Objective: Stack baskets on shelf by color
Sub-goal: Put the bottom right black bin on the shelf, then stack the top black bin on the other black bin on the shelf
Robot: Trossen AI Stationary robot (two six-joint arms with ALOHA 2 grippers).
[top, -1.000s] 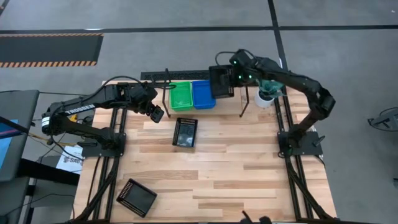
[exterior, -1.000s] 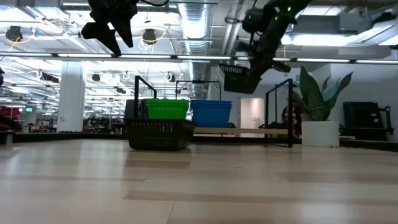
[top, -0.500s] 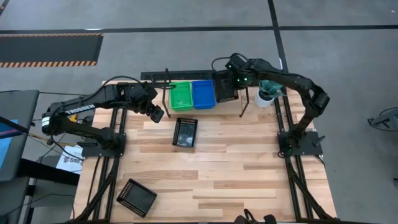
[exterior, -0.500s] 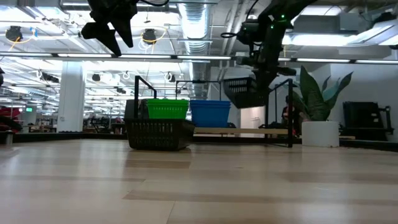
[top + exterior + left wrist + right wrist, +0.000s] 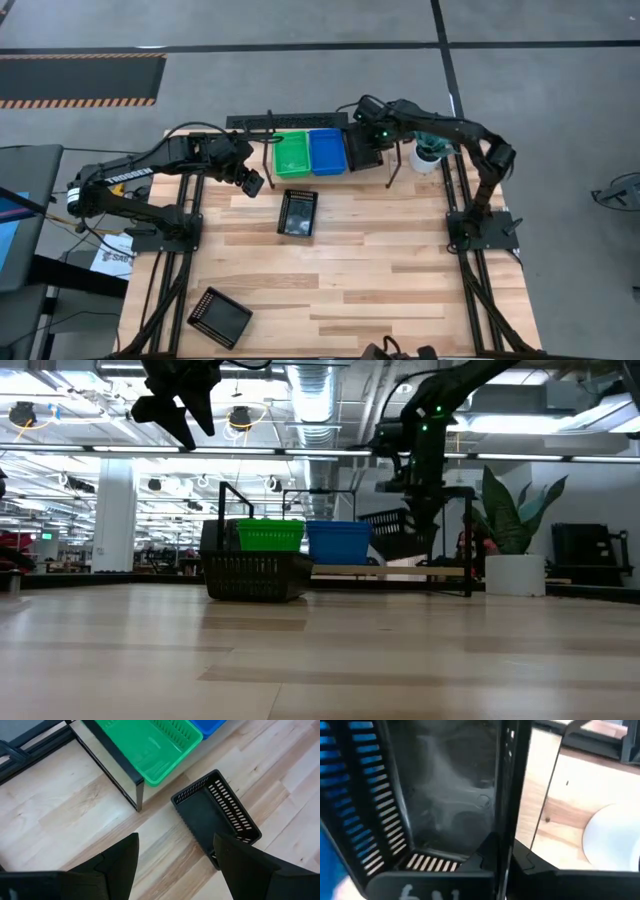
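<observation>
High view, shelf: you see the shelf (image 5: pixel 330 150) along the table's (image 5: pixel 400 290) far edge, with a green basket (image 5: pixel 292 154) and a blue basket (image 5: pixel 327 151) side by side in it, sorted by colour.
High view, right gripper: the right gripper (image 5: pixel 362 140) sits over the shelf's free right slot, carrying a black basket (image 5: pixel 361 150) just beside the blue one; you can judge this as the placing step for the black pile.
High view, loose stock: a second black basket (image 5: pixel 298 212) lies mid-table, a third black basket (image 5: pixel 220 317) near the front left corner, well apart; both are not yet shelved.
High view, left gripper: the left gripper (image 5: pixel 250 182) hangs near the shelf's left end, holding nothing.
High view, bystander item: a white pot (image 5: pixel 427 156) stands just right of the shelf.
Low view, carried basket: the black basket (image 5: pixel 392 532) hangs tilted under the right arm, at shelf height, right of the blue basket (image 5: pixel 339 542); you cannot tell whether it touches the frame.
Left wrist view, tool state: the fingers (image 5: pixel 117 862) stand wide apart with nothing between them, above the mid-table black basket (image 5: pixel 220 815), likely your next pick.
Right wrist view, tool state: the basket's rim (image 5: pixel 505 805) runs right at the camera, with a black slotted wall (image 5: pixel 340 795) beside it, the blue basket showing through; the grip looks in place, though you cannot tell whether the fingers are letting go.
</observation>
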